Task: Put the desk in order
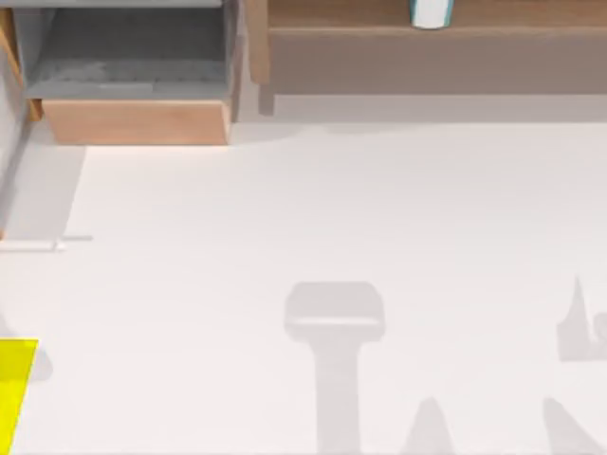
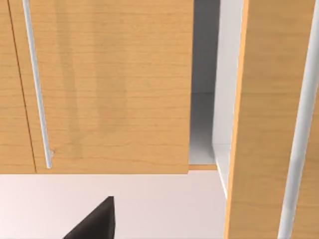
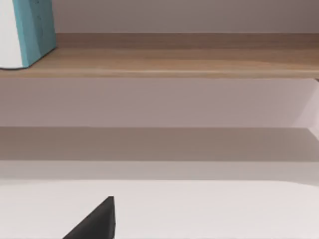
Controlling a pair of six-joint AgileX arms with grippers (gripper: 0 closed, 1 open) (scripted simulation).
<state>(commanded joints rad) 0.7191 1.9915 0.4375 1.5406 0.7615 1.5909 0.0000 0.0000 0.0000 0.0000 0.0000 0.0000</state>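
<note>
looking down from above, the wide plain white bench (image 1: 313, 209) lies mostly bare, with the light-brown wooden cabinet with its grey lining (image 1: 133, 71) standing with its door open at the far left corner and the light-brown wooden shelf unit (image 1: 427, 43) running along the far edge to its right. a small white-and-teal container (image 1: 430, 12) stands on the shelf, upright as far as its visible lower part shows. a flat bright yellow block (image 1: 14, 389) sits at the left edge of the bench near the front, well apart from both cabinet and shelf, and cut off by the edge of the top view. grey shadows of the two arms fall across the front right part of the bench. the left wrist view faces wooden cabinet doors with slim silver handle bars (image 2: 37, 84), with a dark corner of the left end effector (image 2: 94, 221) at its edge; the right wrist view faces the shelf board and the teal container (image 3: 30, 32), with a dark corner of the right end effector (image 3: 94, 221) likewise. from these slivers i cannot tell whether either one is released or clenched, and nothing is seen held. judging by the layout, tidying seems barely begun: the cabinet door is open, the yellow block is loose on the bench, and putting it away and closing the cabinet door likely remain.
</note>
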